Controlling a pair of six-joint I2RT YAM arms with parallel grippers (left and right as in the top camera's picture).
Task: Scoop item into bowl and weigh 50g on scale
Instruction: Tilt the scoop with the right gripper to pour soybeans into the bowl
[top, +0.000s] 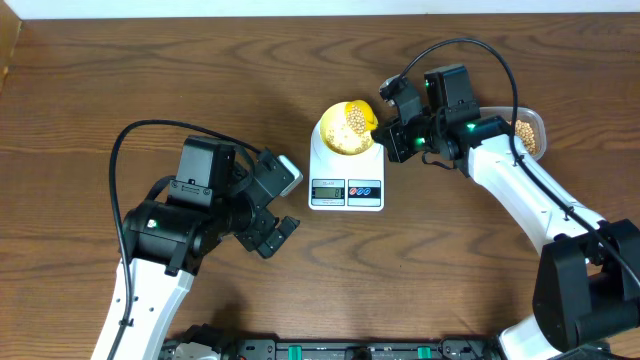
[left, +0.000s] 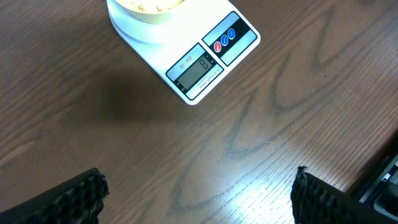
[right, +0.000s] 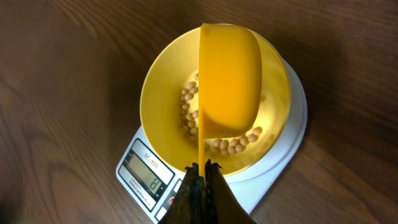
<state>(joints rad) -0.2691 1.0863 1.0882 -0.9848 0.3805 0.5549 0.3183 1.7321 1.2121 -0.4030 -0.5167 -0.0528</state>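
Observation:
The white scale (top: 346, 178) stands mid-table, and the pale-yellow bowl (top: 338, 129) sits on it holding tan beans (top: 354, 123). My right gripper (top: 397, 137) is shut on the thin handle of the bright yellow scoop (top: 362, 112), which is tipped on its side over the bowl. In the right wrist view the scoop (right: 229, 87) covers the middle of the bowl (right: 160, 93), with beans (right: 189, 112) lying round it and my right gripper (right: 203, 171) clamped on its handle. My left gripper (left: 198, 193) is open and empty over bare wood, near the scale (left: 205, 62).
A clear plastic tub (top: 530, 130) with more beans sits at the far right, behind my right arm. The scale's display (left: 199, 68) faces the front edge; its digits are not readable. The table is dark wood.

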